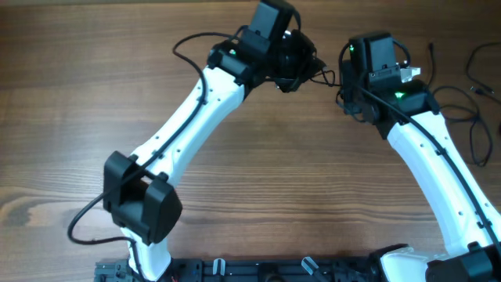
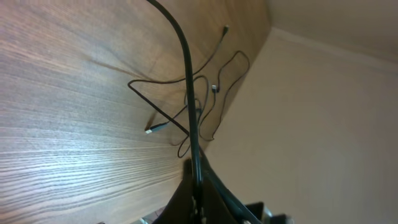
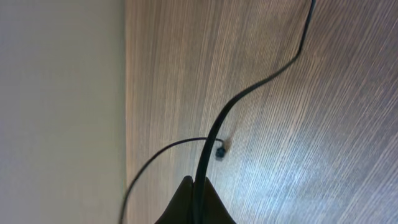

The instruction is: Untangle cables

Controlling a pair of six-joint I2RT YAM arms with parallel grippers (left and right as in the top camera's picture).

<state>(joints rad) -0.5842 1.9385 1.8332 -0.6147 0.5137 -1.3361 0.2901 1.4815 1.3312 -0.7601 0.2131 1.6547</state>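
Untangling is under way, not finished. The left end effector (image 2: 194,186) is pressed together on a thin dark strand (image 2: 183,56) that rises from its tips across the view. The right end effector (image 3: 198,194) likewise pinches a cord (image 3: 249,93) that curves away over the bench (image 3: 323,155). I cannot tell whether the two are the same cable. The rest of the cables (image 2: 199,106) lie beyond the left tips, well apart from them, near the bench edge. They are looped over one another, with a silvery-white plug tip (image 2: 153,129) poking out to one side. A small dark plug (image 3: 219,152) rests just ahead of the right tips. Judging by the crossings, most of the separating is left to do.
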